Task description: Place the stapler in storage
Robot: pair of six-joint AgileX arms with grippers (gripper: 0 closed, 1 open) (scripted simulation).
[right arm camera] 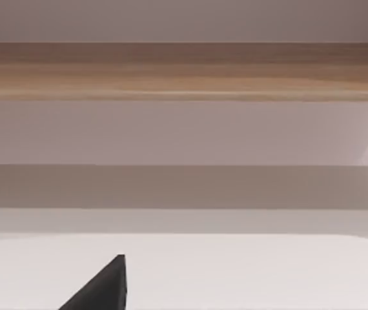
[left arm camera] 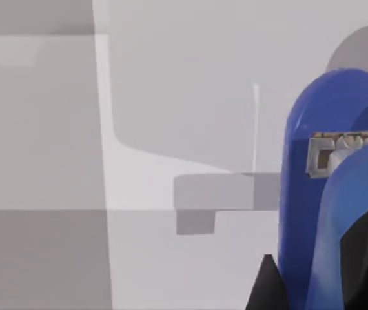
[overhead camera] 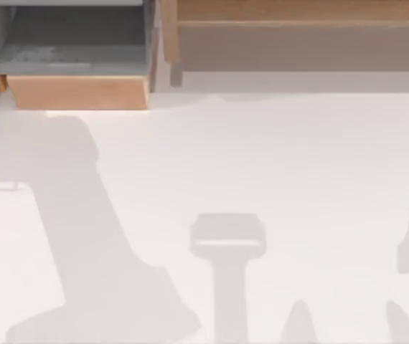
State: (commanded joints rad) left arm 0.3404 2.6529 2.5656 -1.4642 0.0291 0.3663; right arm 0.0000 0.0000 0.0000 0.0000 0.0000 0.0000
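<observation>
The left claw's grip cannot be read from the left wrist view: one dark fingertip (left arm camera: 266, 284) shows at the frame edge, just beside the stapler (left arm camera: 313, 213), and whether the claw is closed on it cannot be told. The stapler sits very close to that wrist camera, appearing raised above the tabletop (left arm camera: 190, 77); its blue shell curves around a small metal plate.

Handling judgement: the stapler is probably rigid, moderately light, and smooth-shelled, so it may slip under a shallow pinch. Take hold across the two long flat sides near mid-length, not on the rounded end.

The right claw shows one dark fingertip (right arm camera: 103, 287) in the right wrist view, facing the wooden shelf unit (right arm camera: 184, 68); its opening cannot be told.

Storage (overhead camera: 75, 89) stands at the top view's upper left, drawer pulled open, grey floor bare.

Count: one stapler, one storage drawer, one shelf unit.
</observation>
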